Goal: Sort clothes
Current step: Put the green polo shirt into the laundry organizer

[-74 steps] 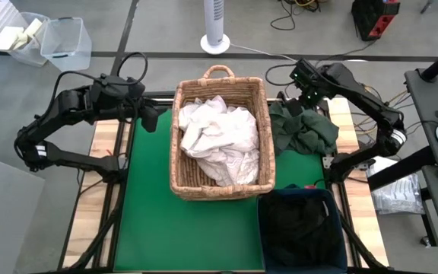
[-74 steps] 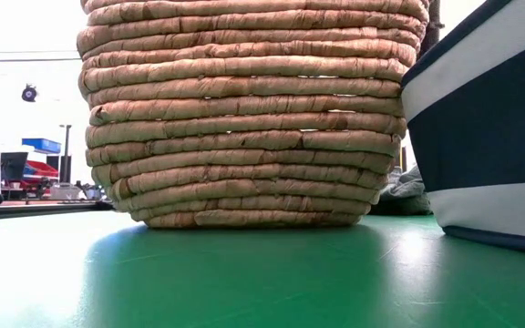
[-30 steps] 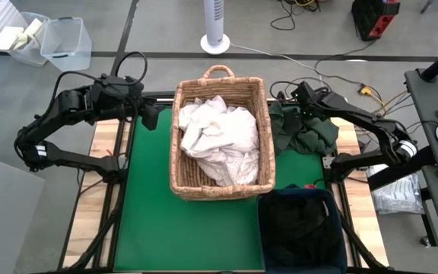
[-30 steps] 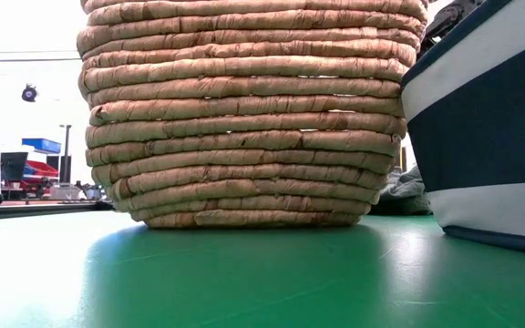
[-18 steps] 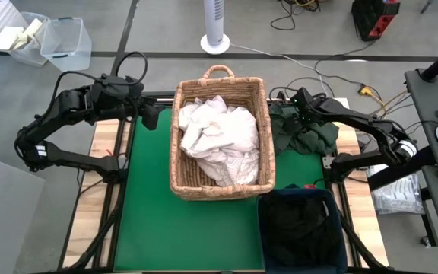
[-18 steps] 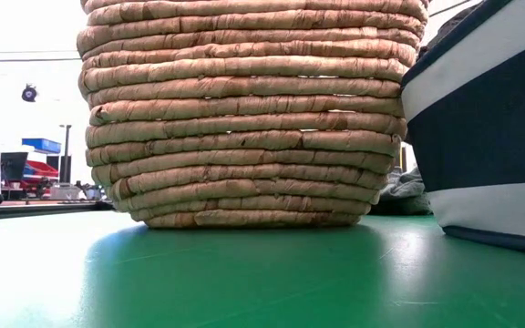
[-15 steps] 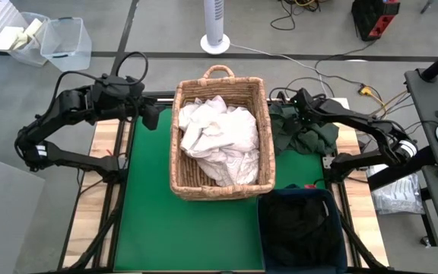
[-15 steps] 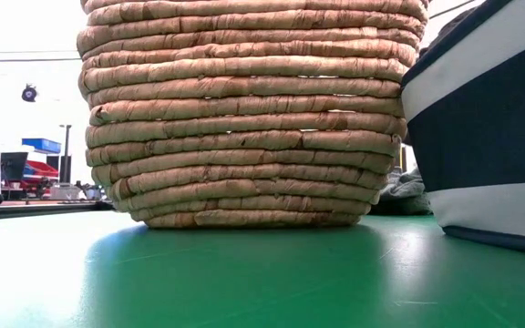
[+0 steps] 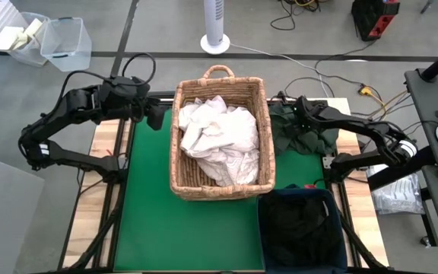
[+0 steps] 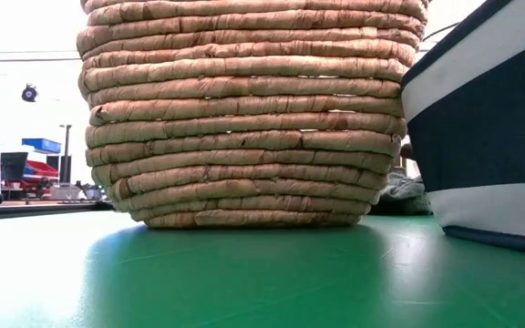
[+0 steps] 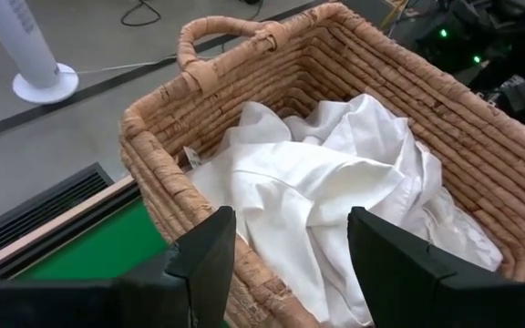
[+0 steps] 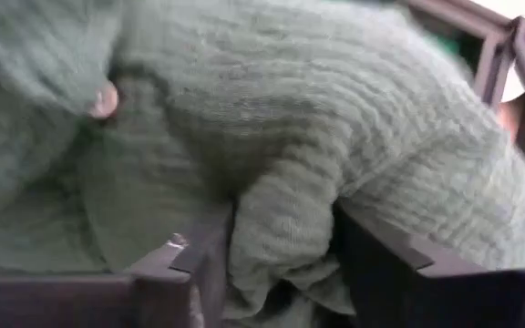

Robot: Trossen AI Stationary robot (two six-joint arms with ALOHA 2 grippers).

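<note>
The clothes are split by colour: white garments (image 9: 217, 138) fill the tan wicker basket (image 9: 220, 183) on the green mat (image 9: 150, 213), and beside the basket's left wall the left gripper (image 9: 157, 118) hovers with its fingers spread and nothing between them. To the basket's right a dark green garment (image 9: 310, 135) lies crumpled at the table's far right corner, where the right gripper (image 9: 293, 122) is pressed into it, a fold of the knit bunched between its fingers (image 12: 194, 264), which are closing on the cloth. Nearer the front on that side stands the dark blue bin (image 9: 301, 228) with dark fabric inside.
</note>
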